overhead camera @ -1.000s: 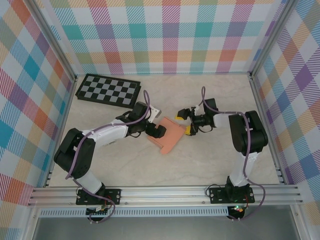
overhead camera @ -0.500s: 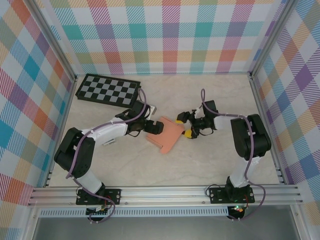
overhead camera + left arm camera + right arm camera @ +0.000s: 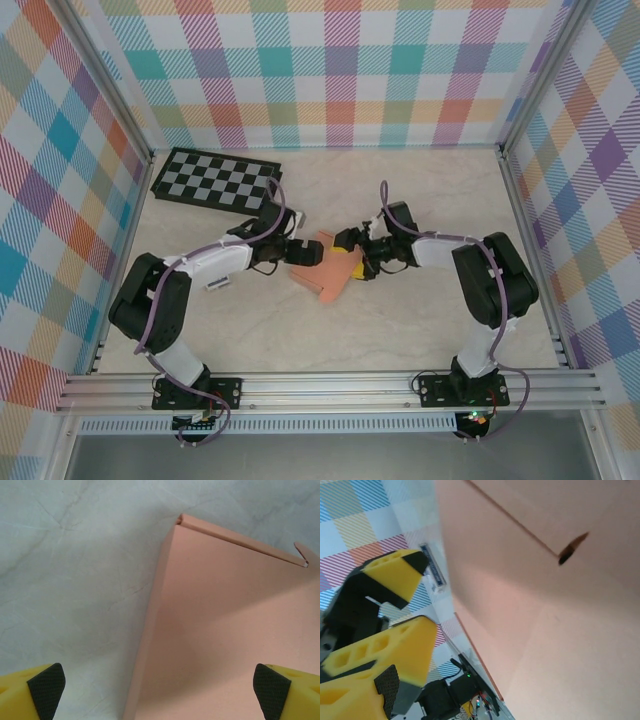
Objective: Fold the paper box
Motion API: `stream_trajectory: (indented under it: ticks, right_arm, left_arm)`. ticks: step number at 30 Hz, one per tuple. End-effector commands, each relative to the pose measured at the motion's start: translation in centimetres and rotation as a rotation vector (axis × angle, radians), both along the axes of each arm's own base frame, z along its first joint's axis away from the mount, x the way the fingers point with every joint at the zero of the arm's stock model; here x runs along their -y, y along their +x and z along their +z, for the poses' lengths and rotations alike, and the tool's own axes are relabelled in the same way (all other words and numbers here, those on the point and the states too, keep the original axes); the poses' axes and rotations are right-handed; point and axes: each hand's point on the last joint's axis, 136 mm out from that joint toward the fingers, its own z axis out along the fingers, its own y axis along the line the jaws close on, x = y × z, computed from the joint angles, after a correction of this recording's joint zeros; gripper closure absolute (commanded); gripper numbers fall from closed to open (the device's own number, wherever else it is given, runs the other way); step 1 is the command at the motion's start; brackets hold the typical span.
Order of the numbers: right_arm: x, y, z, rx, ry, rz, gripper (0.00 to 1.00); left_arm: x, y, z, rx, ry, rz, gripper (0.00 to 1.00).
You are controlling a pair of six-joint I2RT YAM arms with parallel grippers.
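The paper box (image 3: 328, 278) is a salmon-orange card lying mid-table between my two arms. My left gripper (image 3: 308, 255) is low over its left side. In the left wrist view the left gripper (image 3: 162, 695) is open wide, and the box (image 3: 225, 620) lies under it with a creased edge and a flap at the top. My right gripper (image 3: 350, 256) is open, its yellow fingers either side of the box's right edge. The right wrist view has the box (image 3: 560, 630) close up and tilted, both own fingers (image 3: 395, 655) left of it.
A black-and-grey checkerboard (image 3: 215, 180) lies at the back left of the marble-look table (image 3: 430, 320). Plaid walls close the sides and back. An aluminium rail (image 3: 330, 385) runs along the near edge by the arm bases.
My right gripper has moved left onto the box's right edge and its jaws have narrowed a little. The left gripper has shifted slightly back. The box looks narrower from above.
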Motion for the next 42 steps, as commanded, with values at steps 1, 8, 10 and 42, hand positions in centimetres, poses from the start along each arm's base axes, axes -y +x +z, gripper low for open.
stream_trajectory:
  ticks: [1,8,10,42]
  right_arm:
    - [-1.5,0.7,3.1,0.06,0.036,0.03,0.12]
    - [-3.6,1.4,4.2,0.067,0.047,0.07,0.12]
    - [-4.3,1.8,4.6,0.071,0.048,0.084,0.12]
    - [-14.0,2.8,8.3,0.098,0.014,0.292,0.12]
  left_arm:
    - [-1.1,0.9,0.7,-0.013,-0.082,0.055,0.01]
    - [-5.3,2.7,2.1,0.007,-0.154,0.187,0.01]
    - [-6.8,3.2,2.5,0.016,-0.172,0.233,0.0]
    - [-15.1,3.7,5.2,0.051,-0.371,0.533,0.0]
